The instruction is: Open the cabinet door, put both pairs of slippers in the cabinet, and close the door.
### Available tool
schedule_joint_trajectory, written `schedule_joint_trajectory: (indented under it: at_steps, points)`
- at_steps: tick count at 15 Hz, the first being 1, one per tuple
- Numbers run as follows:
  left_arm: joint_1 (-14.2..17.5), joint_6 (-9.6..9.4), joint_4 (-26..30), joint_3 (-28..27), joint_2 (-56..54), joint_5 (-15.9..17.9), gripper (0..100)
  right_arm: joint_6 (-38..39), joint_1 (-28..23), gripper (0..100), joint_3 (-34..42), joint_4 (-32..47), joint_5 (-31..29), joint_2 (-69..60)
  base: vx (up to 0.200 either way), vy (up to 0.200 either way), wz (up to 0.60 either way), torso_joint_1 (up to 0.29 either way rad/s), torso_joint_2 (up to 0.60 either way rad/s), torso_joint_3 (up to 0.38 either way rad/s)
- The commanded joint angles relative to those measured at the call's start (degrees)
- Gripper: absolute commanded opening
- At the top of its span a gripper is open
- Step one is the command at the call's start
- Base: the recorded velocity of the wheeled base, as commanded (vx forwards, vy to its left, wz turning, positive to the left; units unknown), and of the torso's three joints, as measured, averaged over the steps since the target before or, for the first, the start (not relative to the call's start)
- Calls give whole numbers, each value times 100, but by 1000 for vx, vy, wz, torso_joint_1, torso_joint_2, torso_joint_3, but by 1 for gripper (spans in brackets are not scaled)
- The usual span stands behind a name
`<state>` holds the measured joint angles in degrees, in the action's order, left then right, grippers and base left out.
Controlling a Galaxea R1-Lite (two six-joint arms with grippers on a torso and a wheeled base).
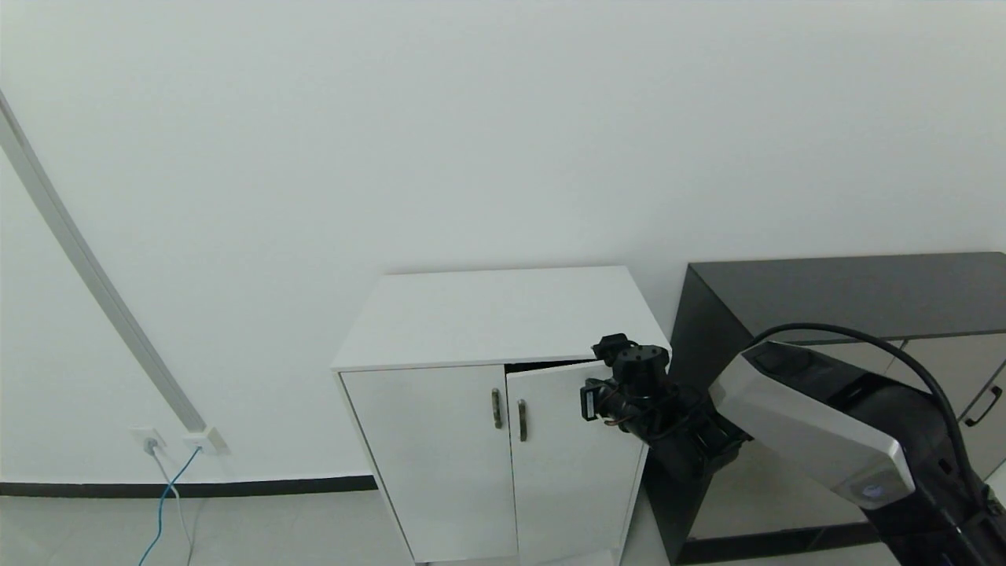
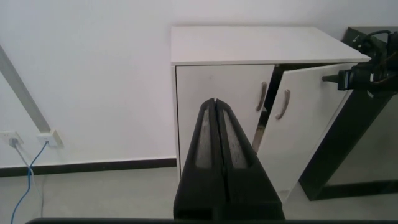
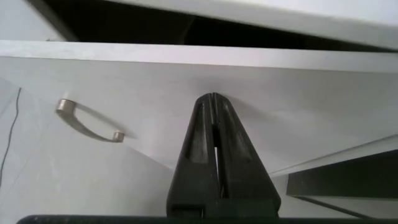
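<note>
cabinet (image 1: 487,314): white, against the wall, next to a dark sideboard (image 1: 849,291)
right door (image 1: 574,464): cracked open a bit
right gripper (image 3: 213,98): fingers pressed together, tips against the door front, up near its top
left gripper (image 2: 214,102): pinched closed on nothing, well back from the cabinet

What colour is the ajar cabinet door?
The door is white; the left wrist view shows it best.
</note>
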<state>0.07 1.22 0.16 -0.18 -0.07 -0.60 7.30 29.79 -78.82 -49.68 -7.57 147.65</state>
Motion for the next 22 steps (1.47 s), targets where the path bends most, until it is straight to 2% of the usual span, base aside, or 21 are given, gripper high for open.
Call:
schedule_joint_trajectory:
  at_steps: [1,8,13,18,22]
  points:
    - [1,10,2,1,7,-2,0,-1,-53,0,-168,55,1,141,0,0,0,0,0,0]
    - [1,1,2,1,7,-2,0,-1,-132,0,-520,301,1,220,0,0,0,0,0,0]
    - [1,10,2,1,7,-2,0,-1,-141,0,-502,292,1,220,0,0,0,0,0,0]
    - [1,1,2,1,7,-2,0,8,-88,0,324,-7,-8,-307,0,0,0,0,0,0]
    - [1,1,2,1,7,7,0,8,-35,0,1607,-482,-25,-1160,0,0,0,0,0,0]
